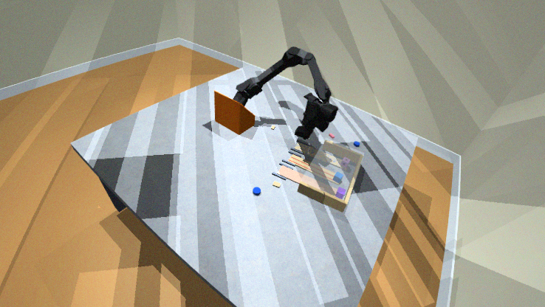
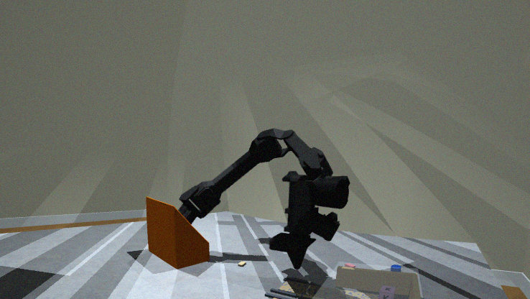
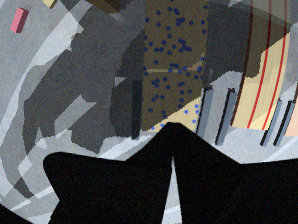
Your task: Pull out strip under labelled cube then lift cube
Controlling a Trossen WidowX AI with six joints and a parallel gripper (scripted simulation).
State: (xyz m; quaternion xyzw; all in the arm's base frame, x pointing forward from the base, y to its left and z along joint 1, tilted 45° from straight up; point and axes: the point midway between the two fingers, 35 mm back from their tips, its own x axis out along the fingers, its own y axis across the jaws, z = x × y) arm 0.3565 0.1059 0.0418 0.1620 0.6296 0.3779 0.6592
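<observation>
Hard-edged shadows (rather grainy, too) stripe the pale, brightly lit tabletop (image 1: 244,229) (image 2: 122,278).
</observation>
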